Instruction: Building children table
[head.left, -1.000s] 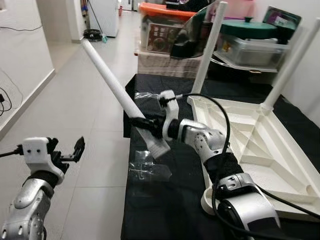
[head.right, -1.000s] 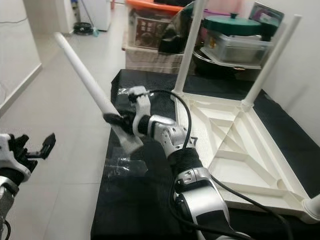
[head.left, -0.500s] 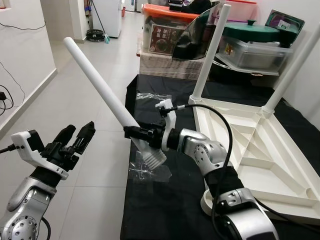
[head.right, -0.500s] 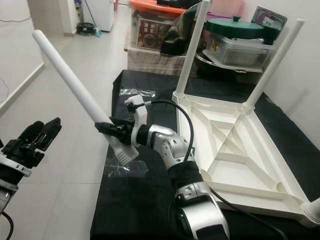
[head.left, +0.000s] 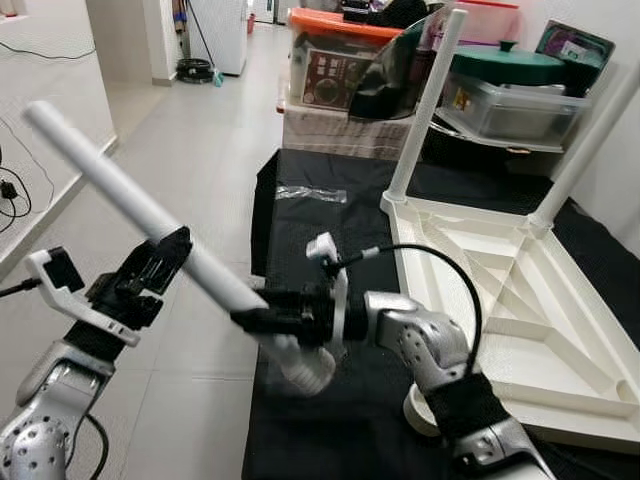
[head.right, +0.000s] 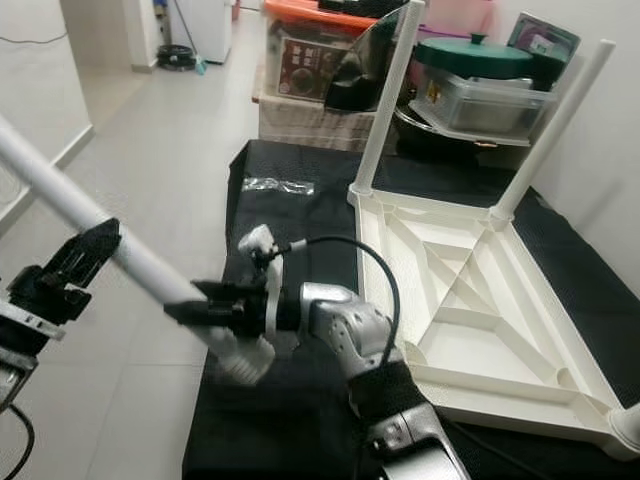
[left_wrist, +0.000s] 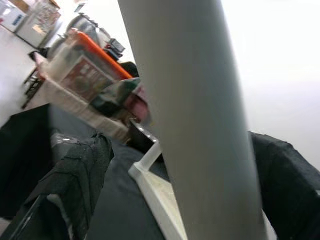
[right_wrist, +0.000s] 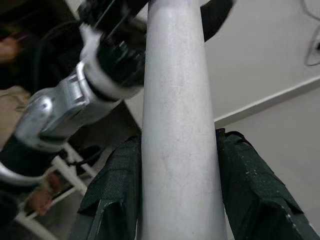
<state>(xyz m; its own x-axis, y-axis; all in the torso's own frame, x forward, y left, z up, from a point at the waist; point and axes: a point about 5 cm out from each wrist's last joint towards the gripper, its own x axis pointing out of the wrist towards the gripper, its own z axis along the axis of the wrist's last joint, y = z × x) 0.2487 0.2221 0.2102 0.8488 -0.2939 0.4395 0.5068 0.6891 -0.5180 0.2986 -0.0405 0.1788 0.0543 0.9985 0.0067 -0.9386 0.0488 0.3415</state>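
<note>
Tiled hallway, black-cloth work surface with the upturned white plastic tabletop carrying two legs. We hold the loose long white tubular table leg off the cloth's left edge: right gripper clamped near its threaded end, left gripper closing around mid-shaft. Probably light, rigid, smooth; grip near the ends.

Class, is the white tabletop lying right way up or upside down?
Upside down: the tabletop shows its ribbed underside, and two fitted legs point upward from its far corners.
</note>
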